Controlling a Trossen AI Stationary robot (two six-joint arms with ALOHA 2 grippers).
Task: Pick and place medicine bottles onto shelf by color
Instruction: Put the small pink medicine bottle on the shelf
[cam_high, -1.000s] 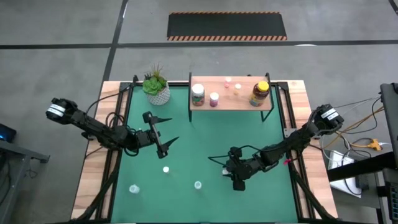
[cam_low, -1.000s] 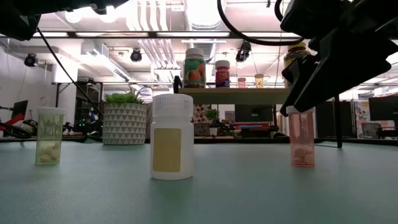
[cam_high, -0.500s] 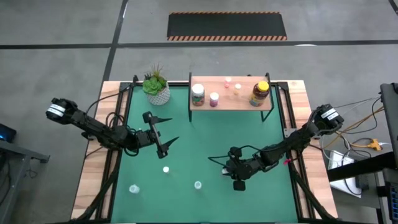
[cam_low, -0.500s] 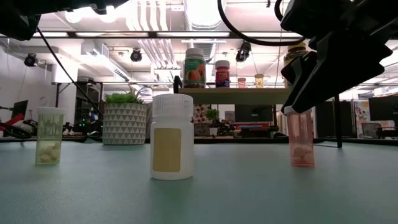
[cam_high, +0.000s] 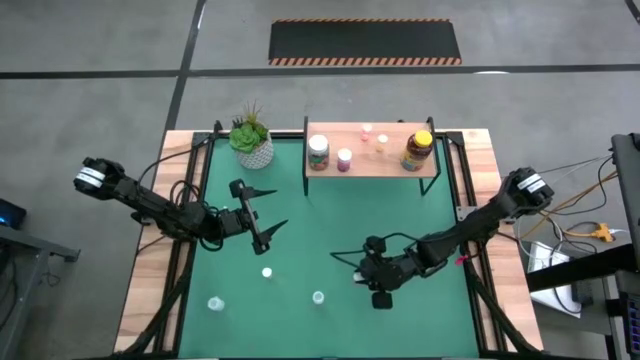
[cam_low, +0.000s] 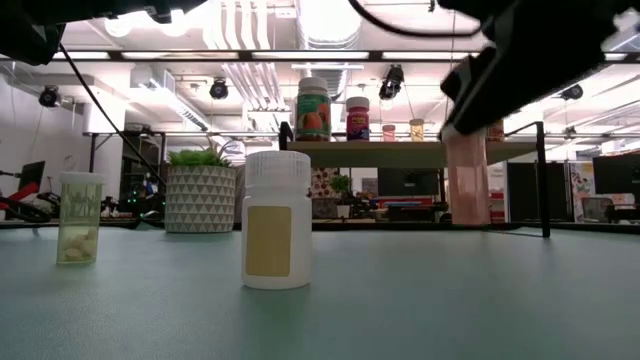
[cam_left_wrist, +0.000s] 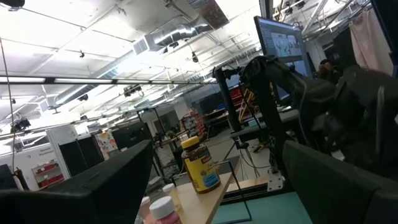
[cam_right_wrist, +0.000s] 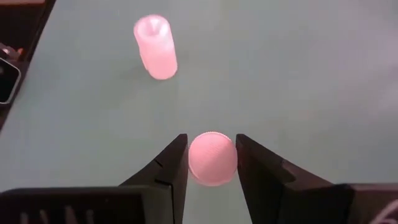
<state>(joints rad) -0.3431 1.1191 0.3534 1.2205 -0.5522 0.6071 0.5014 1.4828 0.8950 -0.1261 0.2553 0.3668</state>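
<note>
The right gripper (cam_right_wrist: 212, 163) has its fingers (cam_right_wrist: 169, 168) closed on the cap of a small pink bottle (cam_right_wrist: 212, 158), seen from above in the right wrist view. In the low view that pink bottle hangs upright with its base clear of the green counter (cam_low: 400, 300), so the step in hand looks to be the lift that follows a pick. In the high view the right gripper is over the near right part of the counter, well apart from the shelf (cam_high: 372, 160) at the far edge.

A large white bottle stands on the counter beyond the held one in the right wrist view. It and a pale yellowish vial (cam_low: 80, 231) stand nearer the low camera. On the shelf are a white-lidded bottle (cam_high: 318, 152) with a green label, a small white-capped pink-purple bottle (cam_high: 345, 158) just beside it, two tiny bottles farther along and the amber yellow-lidded jar (cam_high: 418, 150). A potted plant (cam_high: 251, 138) sits left of the shelf.

The left gripper (cam_high: 262, 218) waits over the left middle of the counter with its fingers spread wide, holding nothing.

The next move calls for carrying the bottle up and across to the shelf, high enough to clear its edge. The right spot is probably beside the white-capped pink-purple bottle, set down upright without knocking its neighbours.
</note>
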